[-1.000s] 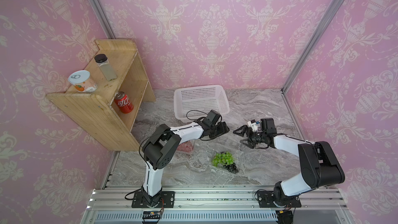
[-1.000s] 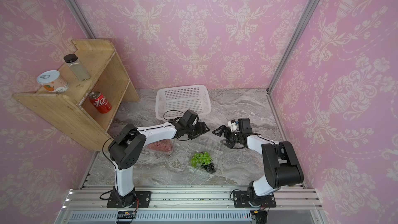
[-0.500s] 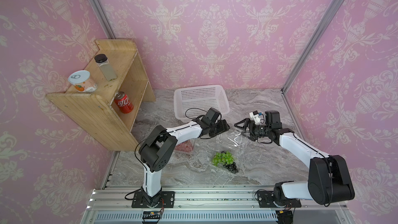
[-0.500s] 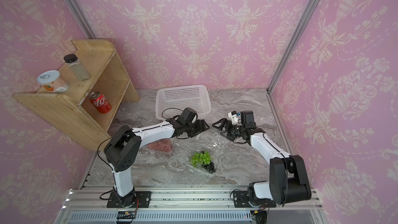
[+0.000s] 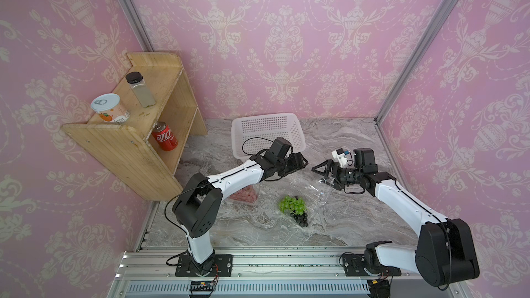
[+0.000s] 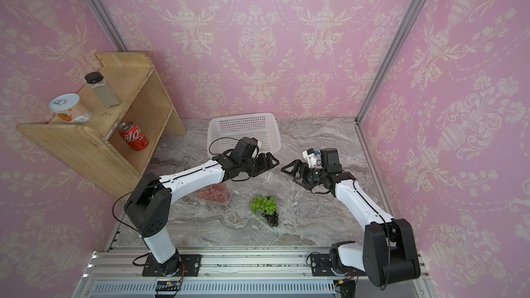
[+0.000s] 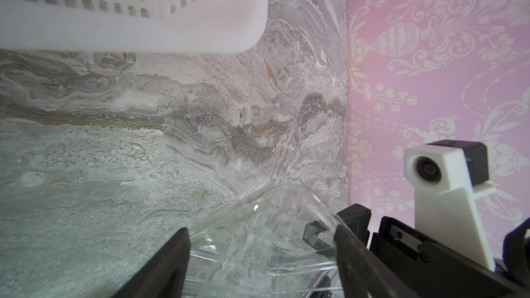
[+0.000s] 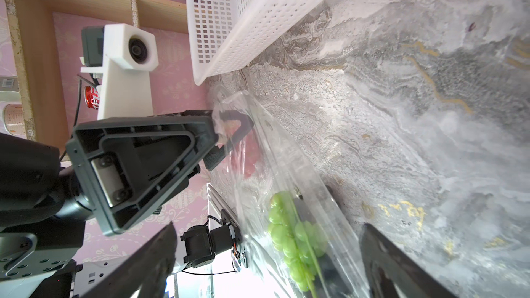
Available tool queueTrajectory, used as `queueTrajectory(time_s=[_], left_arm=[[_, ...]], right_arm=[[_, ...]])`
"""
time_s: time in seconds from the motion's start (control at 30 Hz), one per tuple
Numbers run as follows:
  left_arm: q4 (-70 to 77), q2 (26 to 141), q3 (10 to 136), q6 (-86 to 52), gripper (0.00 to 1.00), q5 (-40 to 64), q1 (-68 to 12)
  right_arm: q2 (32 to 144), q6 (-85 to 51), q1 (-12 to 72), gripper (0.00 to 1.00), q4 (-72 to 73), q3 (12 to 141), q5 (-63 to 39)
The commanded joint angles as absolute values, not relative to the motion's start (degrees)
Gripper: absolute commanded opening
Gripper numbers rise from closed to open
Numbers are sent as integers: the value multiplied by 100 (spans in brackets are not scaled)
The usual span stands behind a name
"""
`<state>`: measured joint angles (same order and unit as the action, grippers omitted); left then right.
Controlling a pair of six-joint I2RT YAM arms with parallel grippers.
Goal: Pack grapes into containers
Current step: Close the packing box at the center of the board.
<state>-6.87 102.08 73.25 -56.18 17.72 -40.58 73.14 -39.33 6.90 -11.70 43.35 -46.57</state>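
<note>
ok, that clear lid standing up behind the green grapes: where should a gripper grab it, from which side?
I'd grip the lid at its free rounded corner, pinching across the thin wall. It stands raised with the green grapes at its foot, so come in level from the left arm's side; the left gripper has open fingers either side of that corner.

Robot-lab mock-up booth: pink wallpaper panels (image 5: 286,38) w/ alu frame posts (image 5: 424,44), alu base rail (image 5: 286,268).

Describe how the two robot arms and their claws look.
The left arm and right arm have white links and black joints. The left claw and right claw are black with triangular fingers. Each wrist carries a white camera mount; a black cable loops above the left arm.
</note>
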Motion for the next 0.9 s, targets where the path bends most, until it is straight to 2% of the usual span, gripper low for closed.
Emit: queueTrajectory(time_s=[0.0, 0.43, 0.87], left_arm=[[-687, 10187, 7416, -5414, 80, 1844, -3995], [-1026, 9628, 7496, -5198, 80, 1759, -3758], [-1584, 9417, 7560, -4970, 81, 1828, -3735]], right_arm=[[7313, -3650, 729, 99, -1417, 4529, -4573], [6747, -3630, 880, 100, -1858, 4777, -4744], [5973, -4305, 2127, 100, -1781, 4418, -4210]])
